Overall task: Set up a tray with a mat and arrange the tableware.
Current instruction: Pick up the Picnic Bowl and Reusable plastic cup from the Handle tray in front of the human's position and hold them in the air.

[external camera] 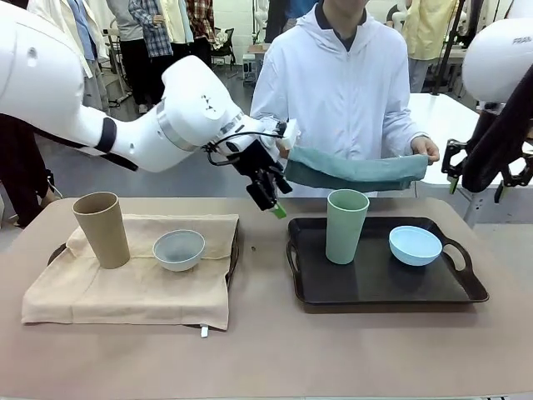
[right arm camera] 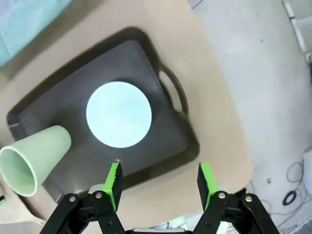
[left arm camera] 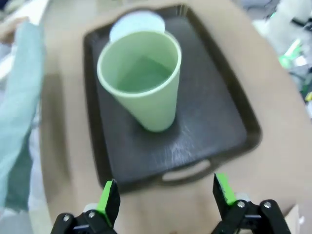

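Pale green cup [external camera: 346, 227] stands on tray [external camera: 375, 298] (left gripper [left arm camera: 165, 192] and right gripper [right arm camera: 160, 179] gape empty).

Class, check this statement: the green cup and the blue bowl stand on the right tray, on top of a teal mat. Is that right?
Not quite. The green cup and the blue bowl do stand on the right tray, but on its bare surface. The teal mat is not under them: the person's hand holds it up behind the tray. The front view shows this.
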Motion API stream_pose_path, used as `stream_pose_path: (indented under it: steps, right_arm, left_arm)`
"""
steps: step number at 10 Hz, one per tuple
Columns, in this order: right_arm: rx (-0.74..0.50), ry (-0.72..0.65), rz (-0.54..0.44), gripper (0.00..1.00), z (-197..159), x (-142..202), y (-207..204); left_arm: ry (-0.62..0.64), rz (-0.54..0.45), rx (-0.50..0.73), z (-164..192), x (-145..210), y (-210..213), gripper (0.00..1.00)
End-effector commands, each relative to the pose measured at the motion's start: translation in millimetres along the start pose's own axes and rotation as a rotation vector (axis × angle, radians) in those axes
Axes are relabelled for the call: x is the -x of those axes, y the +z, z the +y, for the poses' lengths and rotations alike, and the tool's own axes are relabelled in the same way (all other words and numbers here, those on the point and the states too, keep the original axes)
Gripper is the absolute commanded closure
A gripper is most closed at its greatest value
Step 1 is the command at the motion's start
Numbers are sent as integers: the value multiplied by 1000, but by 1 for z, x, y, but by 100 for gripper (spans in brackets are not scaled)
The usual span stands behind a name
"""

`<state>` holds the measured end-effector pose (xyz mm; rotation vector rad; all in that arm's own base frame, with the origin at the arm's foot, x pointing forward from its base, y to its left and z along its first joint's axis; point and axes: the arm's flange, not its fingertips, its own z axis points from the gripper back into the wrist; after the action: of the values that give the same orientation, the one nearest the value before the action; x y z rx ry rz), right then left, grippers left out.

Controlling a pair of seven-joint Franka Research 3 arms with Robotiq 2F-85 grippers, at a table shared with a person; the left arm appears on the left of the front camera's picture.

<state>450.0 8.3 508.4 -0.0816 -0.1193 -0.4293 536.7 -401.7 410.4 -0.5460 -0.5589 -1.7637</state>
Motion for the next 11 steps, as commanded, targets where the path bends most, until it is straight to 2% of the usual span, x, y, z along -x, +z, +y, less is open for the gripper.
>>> stream_pose_path:
  steps: [1,3,4,5,9,11]
  right_arm:
    - [21,33,-29,21,14,-17,-11]
    - [-14,50,0,21,21,-24,-25]
    - [-65,88,21,21,18,-23,-25]
    - [2,45,0,21,21,-16,-24]
    - [-11,58,3,21,20,-19,-26]
    - [-17,241,84,21,8,-31,-45]
  left_arm:
    - [-27,-106,1,7,12,-13,0]
    - [52,-194,-1,7,17,-29,0]
    - [89,-206,45,2,20,-22,0]
    - [29,-121,17,8,12,-32,0]
    - [50,-141,27,8,15,-35,0]
    - [48,-208,-65,-3,11,-36,0]
